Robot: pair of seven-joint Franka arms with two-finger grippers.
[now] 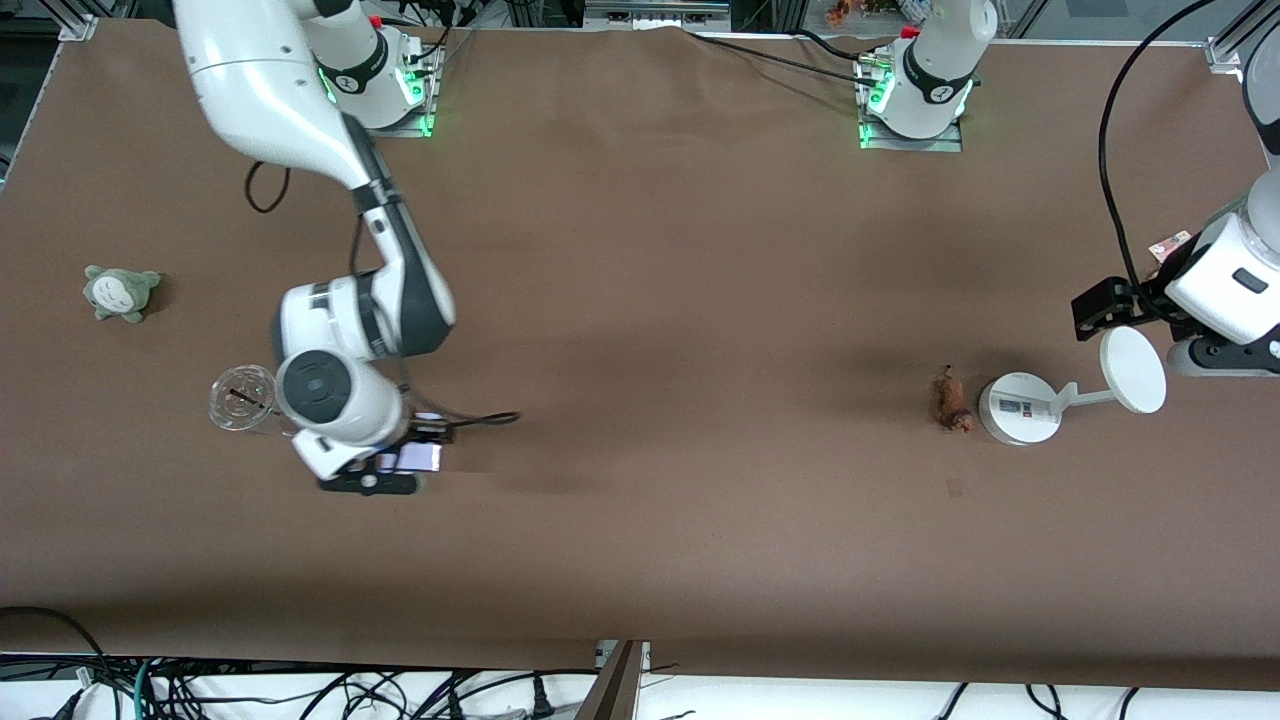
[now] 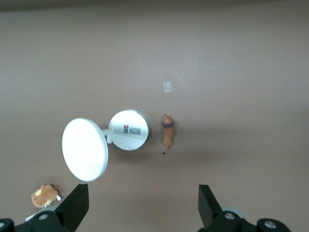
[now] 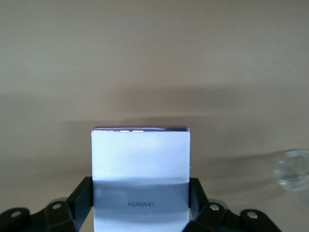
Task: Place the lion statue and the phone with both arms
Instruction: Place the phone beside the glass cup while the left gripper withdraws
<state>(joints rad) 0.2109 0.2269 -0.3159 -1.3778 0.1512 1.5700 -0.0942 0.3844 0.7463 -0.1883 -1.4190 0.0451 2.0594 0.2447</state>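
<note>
The lavender phone (image 1: 420,458) is gripped by its two side edges between the fingers of my right gripper (image 1: 400,464), which is shut on it over the table beside a clear glass. In the right wrist view the phone (image 3: 140,164) fills the gap in the gripper (image 3: 140,199), HUAWEI marking showing. The orange-brown lion statue (image 1: 951,400) lies on the table beside the white stand's round base (image 1: 1018,408). My left gripper (image 1: 1103,308) is open and empty, up above the stand's disc (image 1: 1132,370). In the left wrist view the lion (image 2: 167,131) lies off from the gripper (image 2: 143,205).
A clear glass (image 1: 240,398) stands by the right gripper and shows in the right wrist view (image 3: 292,170). A grey plush (image 1: 120,291) lies toward the right arm's end. A small brown plush (image 2: 44,195) lies near the stand's disc (image 2: 85,149).
</note>
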